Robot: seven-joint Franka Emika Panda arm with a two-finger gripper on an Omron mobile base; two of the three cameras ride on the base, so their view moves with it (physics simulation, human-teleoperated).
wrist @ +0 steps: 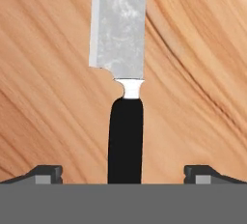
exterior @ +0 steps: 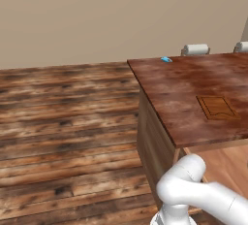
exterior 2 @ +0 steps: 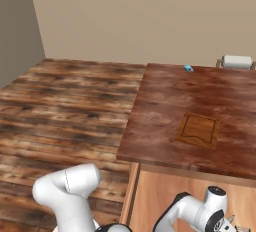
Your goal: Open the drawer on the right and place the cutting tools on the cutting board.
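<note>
**Knife lies in the open drawer, open gripper right over it**

The knife (wrist: 123, 88) lies flat on the light wood bottom of the drawer (wrist: 43, 97). In the hand view its long side runs straight up and down the picture. The black handle is at the bottom, near the gripper (wrist: 123, 175). The grey blade points up and away, and its tip goes off the top edge. A small silver neck joins the blade to the handle.

The two dark fingertips (wrist: 46, 174) stand far apart, one on each side of the handle. The jaws are spread wide and they do not touch the knife (there is bare wood between each tip and the handle).

In the right base view the drawer (exterior 2: 165, 196) is pulled out from under the front edge of the dark red countertop (exterior 2: 160, 101). The arm reaches down into it.

The cutting board (exterior 2: 198, 130) lies flat on the countertop, well apart from the drawer. It is bare on top. In the left base view the cutting board (exterior: 216, 107) sits near the right side of the countertop (exterior: 169, 83). A small blue thing (exterior 2: 188, 68) lies near the far edge.
</note>
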